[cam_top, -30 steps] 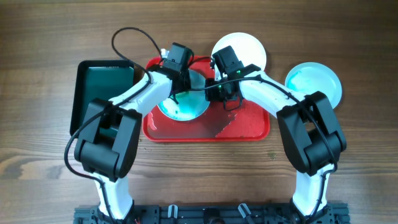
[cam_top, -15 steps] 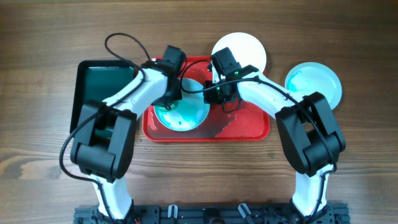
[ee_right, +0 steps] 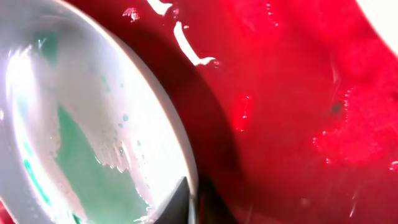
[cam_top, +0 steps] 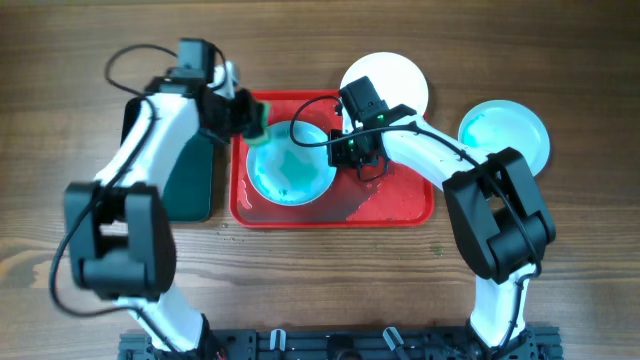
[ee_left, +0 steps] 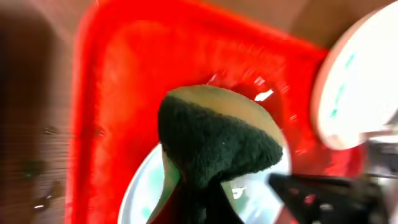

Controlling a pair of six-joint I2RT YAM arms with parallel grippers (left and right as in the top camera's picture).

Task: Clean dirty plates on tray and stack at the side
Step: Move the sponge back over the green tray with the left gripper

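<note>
A plate with a green smear lies on the wet red tray. My right gripper is shut on its right rim, and the right wrist view shows the fingers pinching the plate's edge. My left gripper is shut on a dark green and yellow sponge above the tray's far left corner, off the plate. A white plate with a few green marks lies just beyond the tray. A third plate with a teal smear lies on the table to the right.
A smaller dark green tray lies left of the red tray, partly under my left arm. The table is brown wood. The left arm's cable loops over the far left of the table.
My left gripper has lifted the sponge off the plate and swung it up and left to the tray's far left corner. The plate's middle now shows. The right arm has not moved.
</note>
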